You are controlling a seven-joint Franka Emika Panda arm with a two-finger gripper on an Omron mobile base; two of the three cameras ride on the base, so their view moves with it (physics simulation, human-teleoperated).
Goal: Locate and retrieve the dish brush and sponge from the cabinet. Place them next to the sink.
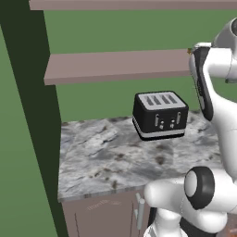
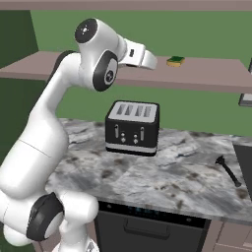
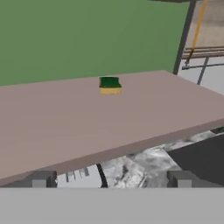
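Observation:
The sponge [image 2: 175, 61], green on top and yellow below, lies flat on the mauve-brown shelf [image 2: 206, 76] of the open cabinet. In the hand view the sponge [image 3: 109, 85] sits toward the back of the shelf board [image 3: 87, 118], straight ahead. My gripper [image 3: 111, 181] is open and empty, short of the shelf's front edge. From the right base view, the gripper [image 2: 153, 62] hovers at shelf height just left of the sponge. The slim black dish brush [image 2: 229, 171] rests on the marble counter [image 2: 172, 182] at the right.
A black four-slot toaster [image 2: 133, 128] stands on the counter under the shelf, also seen as the toaster [image 1: 159, 115] from the left. A higher shelf [image 1: 129, 4] runs above. A dark green side panel [image 1: 28, 92] closes the left. A dark recess [image 2: 244, 157] borders the counter's right.

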